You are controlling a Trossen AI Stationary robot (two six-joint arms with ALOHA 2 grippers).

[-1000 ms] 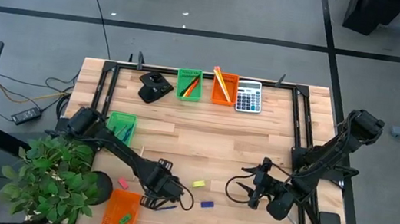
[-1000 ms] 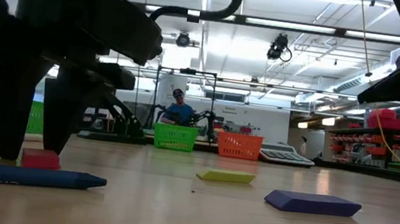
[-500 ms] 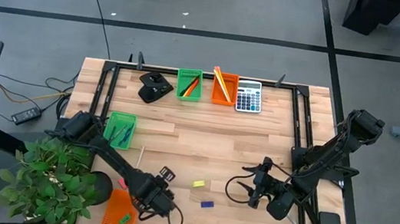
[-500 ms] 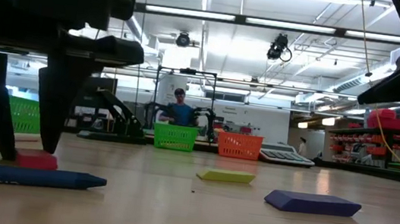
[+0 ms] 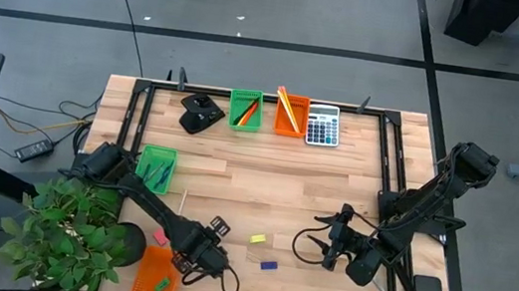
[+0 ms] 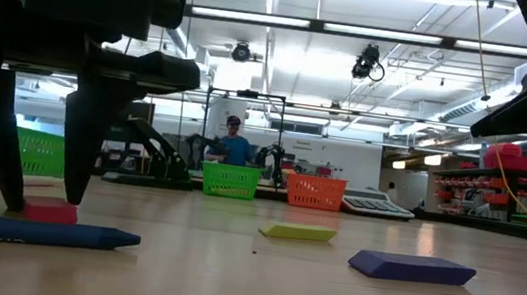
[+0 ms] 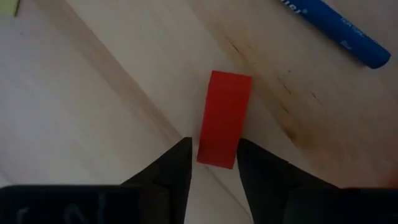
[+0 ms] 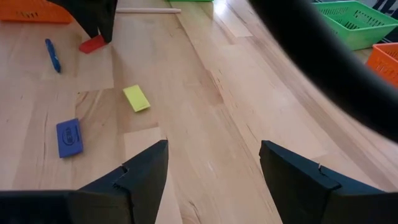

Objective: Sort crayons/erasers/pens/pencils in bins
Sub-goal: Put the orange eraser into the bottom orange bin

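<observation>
A wide workshop with strip lights and shelving stretches behind a pale wooden table (image 5: 263, 191), where a person (image 6: 234, 146) sits at the far end.

At the table's near left, a red eraser (image 7: 224, 118) lies flat on the wood, one end between the fingers (image 7: 168, 177) of the left gripper (image 7: 214, 165), which stands straight down over it. The fingers sit close on either side of the block, but whether they actually press it cannot be told. A blue crayon (image 7: 329, 30) lies just beside the eraser, toward the near edge.

An orange bin (image 5: 154, 279) sits at the near left corner, close to the gripper, and a green bin (image 5: 155, 167) stands farther back on the left. A yellow eraser (image 5: 258, 238) and a blue eraser (image 5: 268, 264) rest on the bare wood to the right, well apart from the red one.

The right gripper (image 5: 328, 243) waits low over the near right of the table, its fingers (image 8: 144, 174) spread wide around nothing.

Along the far edge stand a second green bin (image 5: 244, 109) and a second orange bin (image 5: 291, 114), each holding long sticks, with a grey calculator (image 5: 321, 127) at their right. A potted plant (image 5: 72, 231) stands off the table's near left corner.
</observation>
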